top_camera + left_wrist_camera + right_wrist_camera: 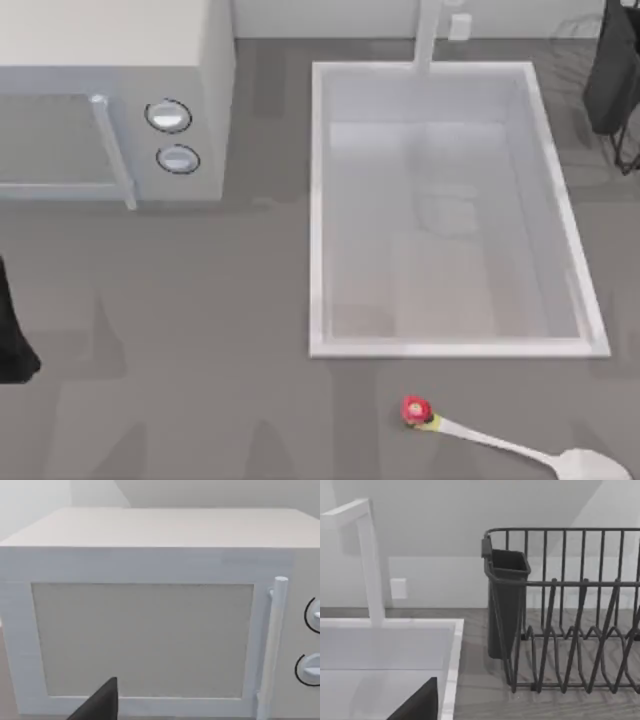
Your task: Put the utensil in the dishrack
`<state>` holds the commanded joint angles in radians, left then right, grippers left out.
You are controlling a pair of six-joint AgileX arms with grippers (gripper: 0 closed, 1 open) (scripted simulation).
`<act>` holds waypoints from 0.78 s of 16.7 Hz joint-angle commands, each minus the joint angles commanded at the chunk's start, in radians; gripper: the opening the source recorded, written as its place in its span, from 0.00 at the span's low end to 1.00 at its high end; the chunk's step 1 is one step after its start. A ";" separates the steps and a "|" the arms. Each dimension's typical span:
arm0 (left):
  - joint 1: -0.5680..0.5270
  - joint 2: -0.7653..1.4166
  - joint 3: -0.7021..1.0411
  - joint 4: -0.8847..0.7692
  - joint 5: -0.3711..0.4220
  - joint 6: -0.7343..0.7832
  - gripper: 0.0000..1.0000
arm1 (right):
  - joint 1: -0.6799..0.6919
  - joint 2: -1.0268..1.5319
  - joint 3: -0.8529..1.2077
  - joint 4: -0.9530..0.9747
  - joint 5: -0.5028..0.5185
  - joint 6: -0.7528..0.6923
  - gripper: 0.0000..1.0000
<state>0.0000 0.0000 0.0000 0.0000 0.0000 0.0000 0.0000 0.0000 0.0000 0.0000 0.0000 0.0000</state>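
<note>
The utensil [500, 440] lies flat on the grey counter near the front right, just in front of the sink. Its red-pink knob [416, 409] points left and its broad white head [595, 467] reaches the right edge. The dishrack [612, 70] is a black wire rack at the far right corner, cut off by the frame. In the right wrist view, the dishrack [560, 529] stands upright with a dark cup hung on its side. My left gripper [12, 340] is parked at the left edge, facing the microwave [150, 640]. A dark part of my right gripper [420, 702] faces the rack, far from the utensil.
A large white sink basin [318, 200] takes up the middle right, with a white faucet [428, 35] at its far rim. A white microwave [110, 40] stands at the far left with its door shut. Open grey counter lies in front of both.
</note>
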 joint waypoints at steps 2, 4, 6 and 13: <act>0.000 0.000 0.000 0.000 0.000 0.000 1.00 | 0.001 0.001 0.001 -0.001 0.000 0.000 1.00; 0.000 0.000 0.000 0.000 0.000 0.000 1.00 | 0.018 0.033 0.031 -0.028 0.002 -0.011 1.00; 0.000 0.000 0.000 0.000 0.000 0.000 1.00 | 0.057 0.108 0.100 -0.089 0.006 -0.035 1.00; 0.000 0.000 0.000 0.000 0.000 0.000 1.00 | 0.310 0.689 0.499 -0.455 0.014 -0.189 1.00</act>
<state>0.0000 0.0000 0.0000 0.0000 0.0000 0.0000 0.3098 0.6891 0.4993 -0.4554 0.0140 -0.1894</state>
